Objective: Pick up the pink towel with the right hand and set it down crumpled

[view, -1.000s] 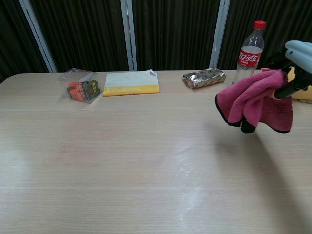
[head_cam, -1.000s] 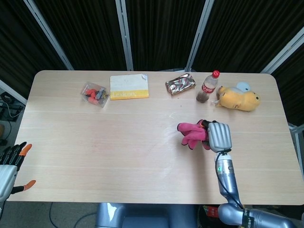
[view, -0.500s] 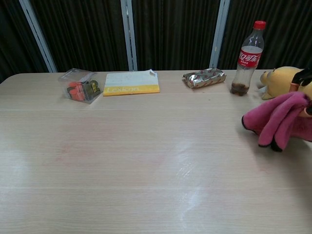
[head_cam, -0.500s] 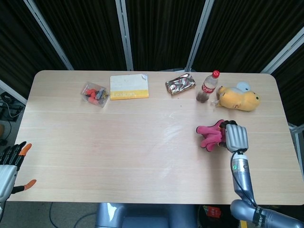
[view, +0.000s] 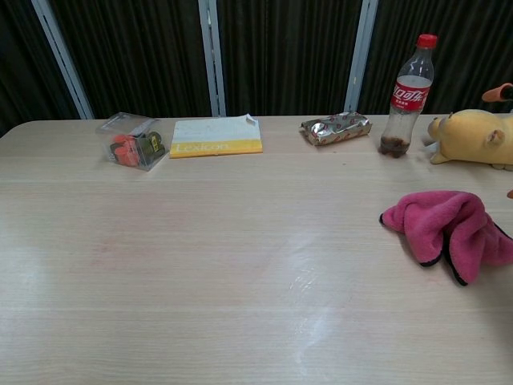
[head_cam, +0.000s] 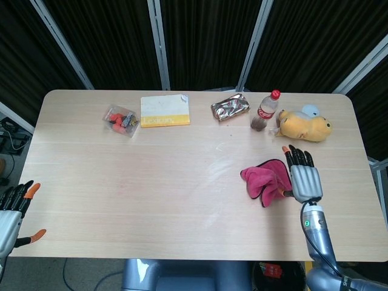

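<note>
The pink towel (head_cam: 264, 181) lies crumpled on the table (head_cam: 151, 182) at the right side, also seen in the chest view as a bunched pink towel (view: 449, 231). My right hand (head_cam: 302, 174) hovers just right of it with its fingers stretched out, holding nothing. In the chest view only two orange fingertips of it show, at the right edge. My left hand (head_cam: 13, 209) hangs off the table's left edge with fingers spread, empty.
Along the far edge stand a clear box of small items (head_cam: 120, 120), a white and yellow book (head_cam: 165, 110), a foil snack pack (head_cam: 230, 107), a cola bottle (head_cam: 265, 110) and a yellow plush toy (head_cam: 305, 126).
My right hand carried the towel to the right and down, then let it go. The towel now rests on the table and the fingers have spread.
</note>
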`<act>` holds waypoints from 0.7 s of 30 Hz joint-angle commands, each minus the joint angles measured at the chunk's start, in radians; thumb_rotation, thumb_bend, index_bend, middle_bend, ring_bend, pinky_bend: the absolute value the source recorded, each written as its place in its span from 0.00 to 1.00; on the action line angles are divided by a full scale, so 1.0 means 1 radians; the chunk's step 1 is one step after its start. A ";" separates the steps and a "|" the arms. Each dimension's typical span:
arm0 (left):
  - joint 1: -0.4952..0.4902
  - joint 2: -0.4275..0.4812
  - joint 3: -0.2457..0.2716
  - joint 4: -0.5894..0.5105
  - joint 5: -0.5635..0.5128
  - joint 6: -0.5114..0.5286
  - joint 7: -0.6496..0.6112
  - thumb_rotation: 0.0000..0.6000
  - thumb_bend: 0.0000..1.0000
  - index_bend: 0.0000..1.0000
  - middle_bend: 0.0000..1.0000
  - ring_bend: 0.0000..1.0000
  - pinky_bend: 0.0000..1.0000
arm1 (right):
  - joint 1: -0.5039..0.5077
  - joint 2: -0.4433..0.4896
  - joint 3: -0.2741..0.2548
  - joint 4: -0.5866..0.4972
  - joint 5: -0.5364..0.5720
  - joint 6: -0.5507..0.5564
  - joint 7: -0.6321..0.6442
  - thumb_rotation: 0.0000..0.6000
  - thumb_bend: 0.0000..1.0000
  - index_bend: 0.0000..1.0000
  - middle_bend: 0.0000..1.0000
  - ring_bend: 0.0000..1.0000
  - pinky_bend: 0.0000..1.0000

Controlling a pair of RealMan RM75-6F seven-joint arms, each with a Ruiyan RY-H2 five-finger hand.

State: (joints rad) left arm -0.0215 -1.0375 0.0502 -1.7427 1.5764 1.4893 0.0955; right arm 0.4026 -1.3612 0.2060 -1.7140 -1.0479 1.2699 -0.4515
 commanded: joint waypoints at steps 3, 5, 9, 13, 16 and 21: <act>0.000 -0.002 0.000 0.005 0.012 0.007 -0.014 1.00 0.00 0.04 0.00 0.00 0.00 | -0.099 0.099 -0.091 -0.091 -0.158 0.108 0.072 1.00 0.00 0.00 0.00 0.00 0.00; 0.001 -0.003 0.000 0.009 0.017 0.013 -0.022 1.00 0.00 0.03 0.00 0.00 0.00 | -0.145 0.138 -0.131 -0.116 -0.223 0.151 0.121 1.00 0.00 0.00 0.00 0.00 0.00; 0.003 -0.007 -0.002 0.016 0.024 0.023 -0.033 1.00 0.00 0.03 0.00 0.00 0.00 | -0.229 0.203 -0.200 -0.129 -0.340 0.244 0.188 1.00 0.00 0.00 0.00 0.00 0.00; 0.003 -0.015 -0.005 0.027 0.036 0.035 -0.042 1.00 0.00 0.02 0.00 0.00 0.00 | -0.296 0.235 -0.258 -0.112 -0.435 0.315 0.221 1.00 0.00 0.00 0.00 0.00 0.00; 0.003 -0.020 -0.009 0.042 0.046 0.048 -0.046 1.00 0.00 0.02 0.00 0.00 0.00 | -0.330 0.249 -0.290 -0.088 -0.482 0.343 0.236 1.00 0.00 0.00 0.00 0.00 0.00; 0.000 -0.021 -0.011 0.062 0.044 0.043 -0.042 1.00 0.00 0.02 0.00 0.00 0.00 | -0.346 0.249 -0.275 -0.059 -0.521 0.367 0.292 1.00 0.00 0.00 0.00 0.00 0.00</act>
State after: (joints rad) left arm -0.0208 -1.0589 0.0397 -1.6826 1.6231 1.5347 0.0509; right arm 0.0613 -1.1113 -0.0754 -1.7853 -1.5588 1.6318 -0.1720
